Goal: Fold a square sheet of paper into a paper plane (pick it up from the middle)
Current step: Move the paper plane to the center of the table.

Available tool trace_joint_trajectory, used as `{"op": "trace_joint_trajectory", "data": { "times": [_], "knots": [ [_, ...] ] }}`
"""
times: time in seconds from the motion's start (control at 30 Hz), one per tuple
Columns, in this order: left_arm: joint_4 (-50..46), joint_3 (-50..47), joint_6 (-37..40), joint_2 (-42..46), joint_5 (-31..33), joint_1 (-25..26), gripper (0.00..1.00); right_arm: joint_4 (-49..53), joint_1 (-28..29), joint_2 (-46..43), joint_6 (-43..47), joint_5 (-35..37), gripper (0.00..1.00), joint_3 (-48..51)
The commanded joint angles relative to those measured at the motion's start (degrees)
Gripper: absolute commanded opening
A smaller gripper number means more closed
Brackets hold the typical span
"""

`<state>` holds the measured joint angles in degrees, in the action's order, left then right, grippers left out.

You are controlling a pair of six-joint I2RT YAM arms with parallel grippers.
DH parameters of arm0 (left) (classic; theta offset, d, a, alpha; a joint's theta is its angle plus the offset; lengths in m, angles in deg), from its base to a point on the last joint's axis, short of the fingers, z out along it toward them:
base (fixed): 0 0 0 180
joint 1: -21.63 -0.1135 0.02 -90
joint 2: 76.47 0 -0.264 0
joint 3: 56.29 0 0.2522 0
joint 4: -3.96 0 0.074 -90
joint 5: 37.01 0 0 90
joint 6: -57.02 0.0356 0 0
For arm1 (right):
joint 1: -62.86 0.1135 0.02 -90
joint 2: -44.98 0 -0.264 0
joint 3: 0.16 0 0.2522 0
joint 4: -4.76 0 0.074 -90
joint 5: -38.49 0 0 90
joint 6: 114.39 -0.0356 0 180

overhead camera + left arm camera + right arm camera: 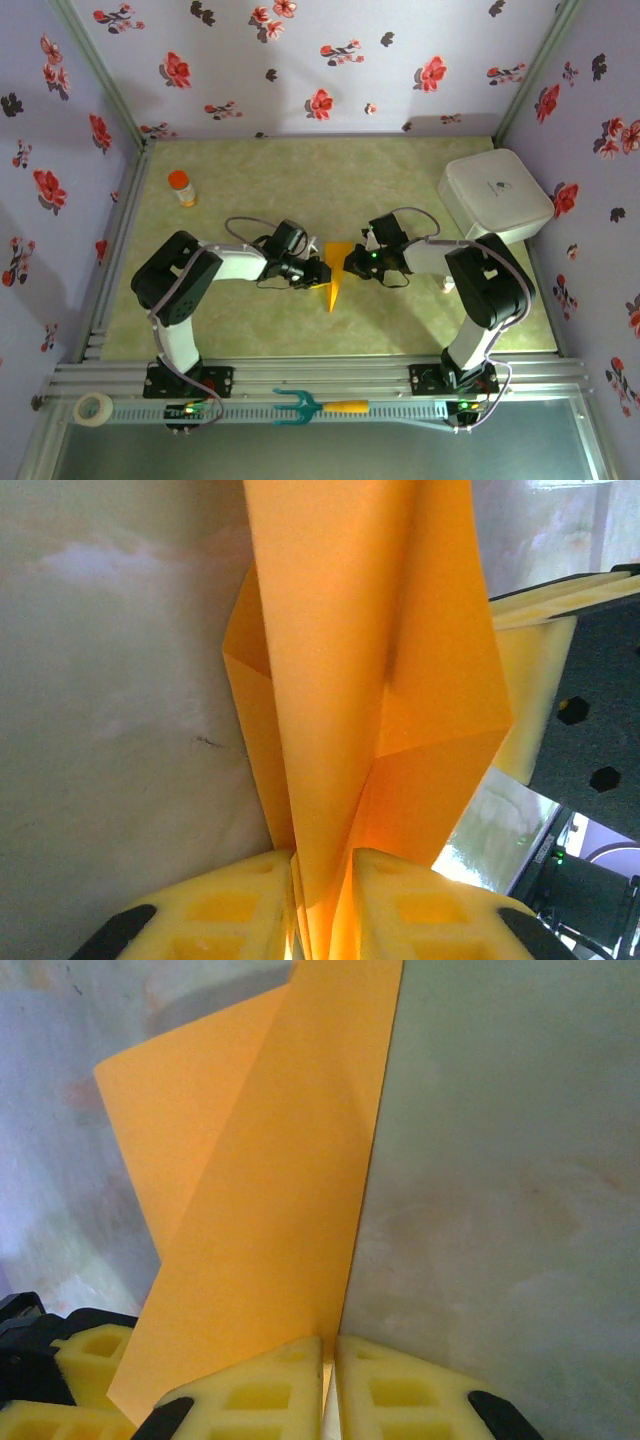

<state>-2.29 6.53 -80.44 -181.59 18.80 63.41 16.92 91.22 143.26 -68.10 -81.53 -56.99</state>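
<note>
In the middle of the table point(250, 330), at the centre of the top view, the folded orange paper point(337, 260) (narrow tip toward the bottom of the frame) is gripped from both sides. The left tool point(321, 272) and the right tool point(350, 263) are each clenched on it.

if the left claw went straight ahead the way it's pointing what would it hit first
The left claw is shut on the folded paper, which would travel with it. Beyond that, probably the right claw facing it, though that sits slightly off to one side, so it's uncertain.
</note>
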Motion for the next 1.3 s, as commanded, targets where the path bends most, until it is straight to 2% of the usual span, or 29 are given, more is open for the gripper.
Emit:
{"op": "trace_joint_trajectory", "data": {
  "times": [0.0, 0.3, 0.57, 0.7, 0.93, 1.07, 1.27],
  "knots": [
    [2.01, 1.30, -0.84, -1.49, -1.75, 0.41, 0.21, -1.36, -0.59, 1.21, -0.51, 0.88, 0.13, 0.71],
    [4.62, 0.95, -1.68, -2.19, -3.24, 0.50, 0.16, -1.38, -0.57, 1.04, -0.84, 0.96, 0.13, 0.79],
    [3.54, 0.73, -1.10, 0.25, -1.37, 0.76, 0.05, -0.70, -0.63, -0.42, -0.51, 0.87, 0.14, 0.52],
    [-3.95, 1.76, 1.64, 3.63, 4.65, 1.09, 0.04, 0.69, -0.91, -3.42, 0.09, 1.76, 0.16, 0.52],
    [-23.80, 7.21, 8.24, 9.43, 20.26, 2.81, 0.02, 3.42, -1.55, -9.06, 0.37, 5.05, 0.20, 0.70],
    [-34.53, 11.99, 11.04, 8.73, 29.17, 4.70, 0.00, 3.50, -1.51, -10.71, -0.23, 6.12, 0.21, 1.36],
    [-42.42, 16.05, 11.82, 5.71, 36.45, 7.59, 0.00, 3.45, -1.55, -11.62, -1.03, 6.50, 0.22, 1.93]
  ]
}}
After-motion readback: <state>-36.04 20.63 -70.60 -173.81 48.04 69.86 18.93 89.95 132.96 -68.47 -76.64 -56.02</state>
